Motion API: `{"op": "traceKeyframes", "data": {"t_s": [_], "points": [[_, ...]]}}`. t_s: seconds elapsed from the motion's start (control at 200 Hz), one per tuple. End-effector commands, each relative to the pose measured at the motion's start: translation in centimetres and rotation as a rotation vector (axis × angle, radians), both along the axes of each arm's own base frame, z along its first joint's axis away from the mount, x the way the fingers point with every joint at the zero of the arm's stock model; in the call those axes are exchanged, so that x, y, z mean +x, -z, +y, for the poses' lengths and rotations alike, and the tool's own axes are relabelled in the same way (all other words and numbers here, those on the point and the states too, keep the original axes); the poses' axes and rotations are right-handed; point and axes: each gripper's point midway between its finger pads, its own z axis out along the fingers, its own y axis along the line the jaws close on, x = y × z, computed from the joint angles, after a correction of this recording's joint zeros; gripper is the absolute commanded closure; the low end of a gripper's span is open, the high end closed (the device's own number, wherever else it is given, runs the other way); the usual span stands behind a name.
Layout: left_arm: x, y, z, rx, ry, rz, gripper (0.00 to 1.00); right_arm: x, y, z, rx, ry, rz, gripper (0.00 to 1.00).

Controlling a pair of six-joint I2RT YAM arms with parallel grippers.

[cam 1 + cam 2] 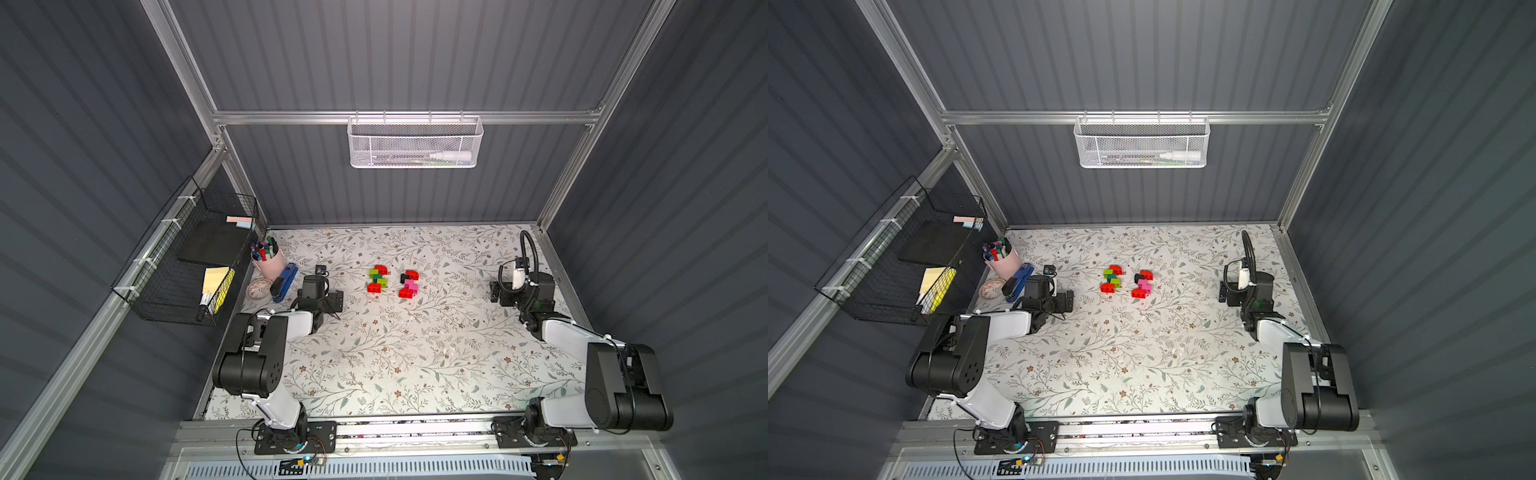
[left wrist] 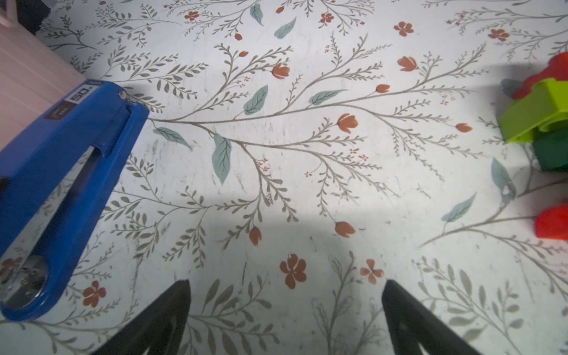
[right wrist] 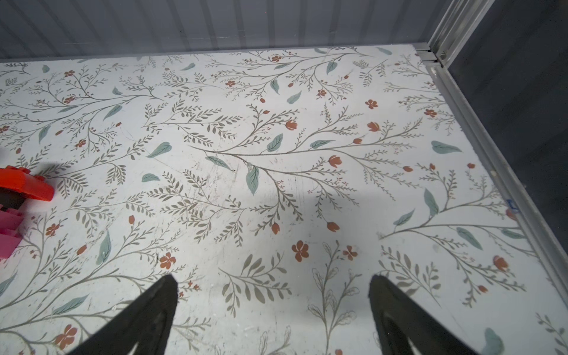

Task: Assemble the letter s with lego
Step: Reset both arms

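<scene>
Lego (image 1: 1112,279) side by side mid table (image 1: 415,353), red-and-green cluster (image 1: 378,280) left, red-pink-black cluster (image 1: 409,284) right, left gripper (image 2: 285,285) spread wide, empty, right gripper (image 3: 273,278) spread wide, empty, each well apart from bricks

left hand (image 2: 285,282) spread wide, right hand (image 3: 272,278) too — both angled downward

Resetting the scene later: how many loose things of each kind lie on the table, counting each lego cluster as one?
Lego clusters: 2
Stapler: 1
Pen cup: 1
Dish: 1
Total: 5
</scene>
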Motion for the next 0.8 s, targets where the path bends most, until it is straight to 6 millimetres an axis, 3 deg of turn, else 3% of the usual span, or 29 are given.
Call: {"op": "traceKeyframes", "data": {"t_s": [0.0,0.315,0.795], "points": [[0.0,-1.2,-0.5,-0.021,0.026,-0.035,0.0,0.2,-0.3,0.0,0.014,0.002,-0.027,0.01],[-0.4,-2.2,-1.0,-0.045,0.048,-0.072,0.0,0.1,-0.7,0.0,0.021,0.007,-0.053,0.01],[-0.6,-1.6,-1.0,-0.045,0.046,-0.055,0.0,0.5,0.3,-0.3,0.033,0.034,-0.082,0.01]]}}
